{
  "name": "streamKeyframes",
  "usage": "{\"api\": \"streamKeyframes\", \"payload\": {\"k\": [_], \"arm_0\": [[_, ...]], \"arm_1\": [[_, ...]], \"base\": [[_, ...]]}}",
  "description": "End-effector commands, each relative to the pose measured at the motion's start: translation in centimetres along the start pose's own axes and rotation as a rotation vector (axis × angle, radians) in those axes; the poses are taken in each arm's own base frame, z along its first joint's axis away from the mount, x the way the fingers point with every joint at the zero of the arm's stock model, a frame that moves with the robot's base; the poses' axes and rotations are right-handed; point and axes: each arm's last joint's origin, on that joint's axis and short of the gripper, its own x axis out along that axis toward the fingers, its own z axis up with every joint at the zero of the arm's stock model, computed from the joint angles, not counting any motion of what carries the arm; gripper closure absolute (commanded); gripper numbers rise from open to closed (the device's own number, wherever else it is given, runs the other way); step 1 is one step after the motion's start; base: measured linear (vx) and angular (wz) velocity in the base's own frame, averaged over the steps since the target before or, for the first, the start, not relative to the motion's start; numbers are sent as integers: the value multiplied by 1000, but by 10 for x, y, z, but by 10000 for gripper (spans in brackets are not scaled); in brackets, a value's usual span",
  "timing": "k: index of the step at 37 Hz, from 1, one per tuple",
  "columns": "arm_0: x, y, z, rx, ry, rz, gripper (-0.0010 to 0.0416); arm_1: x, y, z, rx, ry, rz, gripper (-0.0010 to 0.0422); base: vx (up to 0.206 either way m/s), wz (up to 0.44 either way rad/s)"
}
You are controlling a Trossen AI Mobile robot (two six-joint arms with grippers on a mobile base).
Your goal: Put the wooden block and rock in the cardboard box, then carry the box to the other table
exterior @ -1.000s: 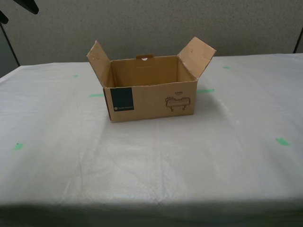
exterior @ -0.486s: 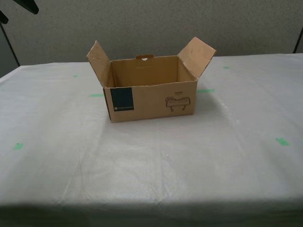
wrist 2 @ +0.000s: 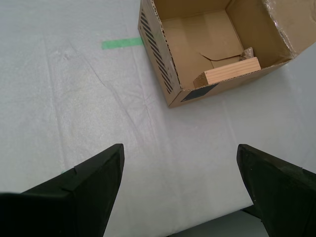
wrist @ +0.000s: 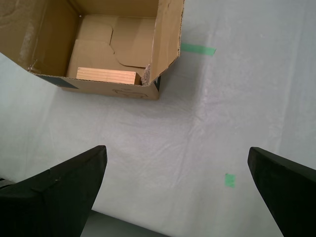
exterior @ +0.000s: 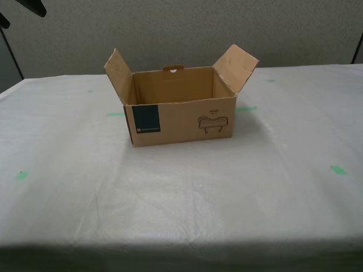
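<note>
Pale tan rectangular wooden block (wrist 2: 232,71) lies flat on the floor of the brown corrugated cardboard box (exterior: 180,116), tight against the front wall. Small speckled grey-beige rock (wrist 2: 248,52) sits just beside one end of the block, mostly hidden; only a rough edge shows in either wrist view. Neither is visible in the exterior view, the box front screening them.

Box stands upright on the bench with the wrinkled white cover (exterior: 187,192) and green tape marks (exterior: 338,169), side flaps splayed open, blue label facing the camera. Loading judged complete; the cover matches the destination bench, so the carry looks done too.

First tool (wrist: 182,185): jaws wide apart, empty, held above bare cover near the box. Second tool (wrist 2: 180,182): likewise spread, empty. Both stand clear, probably released and backed away.
</note>
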Motion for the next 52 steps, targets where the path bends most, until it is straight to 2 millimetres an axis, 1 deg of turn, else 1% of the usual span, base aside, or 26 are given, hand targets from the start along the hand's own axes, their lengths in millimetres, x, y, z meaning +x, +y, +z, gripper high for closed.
{"api": "streamKeyframes", "payload": {"k": [1,52], "arm_0": [[0,0,0,4,-2,-5,7],[0,0,0,4,-2,-5,7]], "arm_1": [[0,0,0,1,-1,2,103],[0,0,0,2,-1,2,103]], "base": [[0,0],[0,0]]}}
